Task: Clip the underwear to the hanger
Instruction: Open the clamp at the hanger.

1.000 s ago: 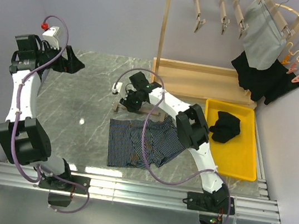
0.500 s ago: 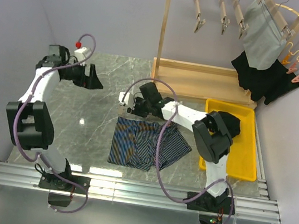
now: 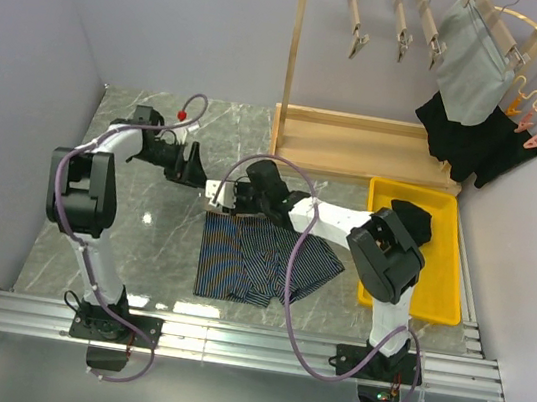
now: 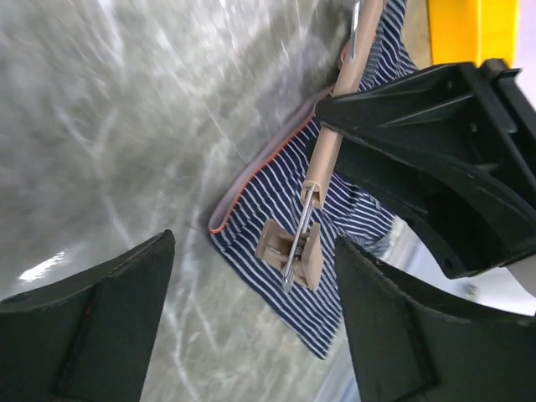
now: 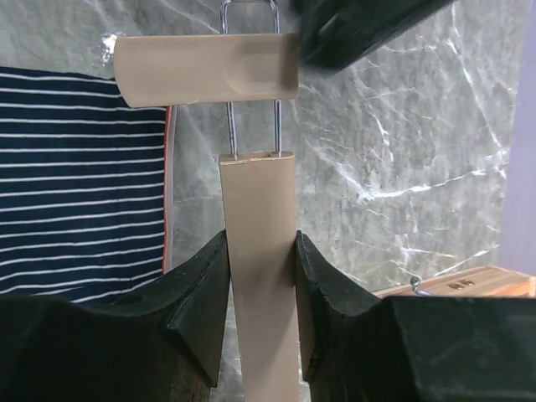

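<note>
Underwear [image 3: 260, 255], navy striped, flat on the marble table [image 3: 156, 144]; hanger [image 5: 258, 276] lies with its long bar along the underwear's far waistband edge, its end clip [image 4: 289, 249] over the underwear's far-left corner. Right gripper [image 5: 260, 239] clamped on the hanger bar beside that edge; left gripper [image 4: 255, 243], jaws wide apart, faces the same corner with the clip straight ahead, so it is judged the arm placed to pinch it.

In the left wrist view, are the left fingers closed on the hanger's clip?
No, the left gripper has its fingers wide apart on either side of the clip, which lies over the striped underwear, untouched by them.
</note>
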Robot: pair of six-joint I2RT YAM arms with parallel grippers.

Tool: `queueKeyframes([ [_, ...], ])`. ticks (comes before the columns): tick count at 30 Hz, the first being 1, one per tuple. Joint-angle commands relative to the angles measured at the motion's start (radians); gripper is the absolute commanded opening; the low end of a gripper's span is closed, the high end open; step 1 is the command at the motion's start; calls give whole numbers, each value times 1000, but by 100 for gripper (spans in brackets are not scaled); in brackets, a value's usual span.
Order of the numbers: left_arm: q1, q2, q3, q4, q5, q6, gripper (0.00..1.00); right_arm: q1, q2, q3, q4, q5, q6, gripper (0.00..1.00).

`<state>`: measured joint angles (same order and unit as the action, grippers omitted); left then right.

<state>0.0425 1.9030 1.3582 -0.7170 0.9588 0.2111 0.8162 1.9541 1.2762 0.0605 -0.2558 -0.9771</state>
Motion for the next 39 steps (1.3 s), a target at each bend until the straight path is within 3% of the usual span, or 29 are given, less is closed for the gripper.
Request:
queueKeyframes([
  [1, -7, 30, 53, -56, 80, -9, 81, 12, -81, -21, 105, 32, -44, 0],
  [15, -21, 96, 90, -133, 162, 25, 67, 26, -84, -32, 128, 52, -61, 0],
  [19, -23, 110, 99, -145, 172, 31, 57, 28, -84, -29, 128, 52, -61, 0],
  [27, -27, 123, 111, -179, 176, 57, 52, 31, -77, -18, 122, 53, -51, 0],
  [32, -26, 134, 119, -203, 189, 80, 37, 32, -75, -24, 119, 56, -55, 0],
  [35, -26, 136, 125, -211, 193, 100, 20, 32, -72, -23, 116, 58, -57, 0],
  [37, -26, 136, 124, -207, 190, 96, 3, 32, -72, -23, 114, 56, -58, 0],
  [39, -27, 133, 122, -202, 189, 97, 0, 32, -72, -18, 113, 58, -58, 0],
])
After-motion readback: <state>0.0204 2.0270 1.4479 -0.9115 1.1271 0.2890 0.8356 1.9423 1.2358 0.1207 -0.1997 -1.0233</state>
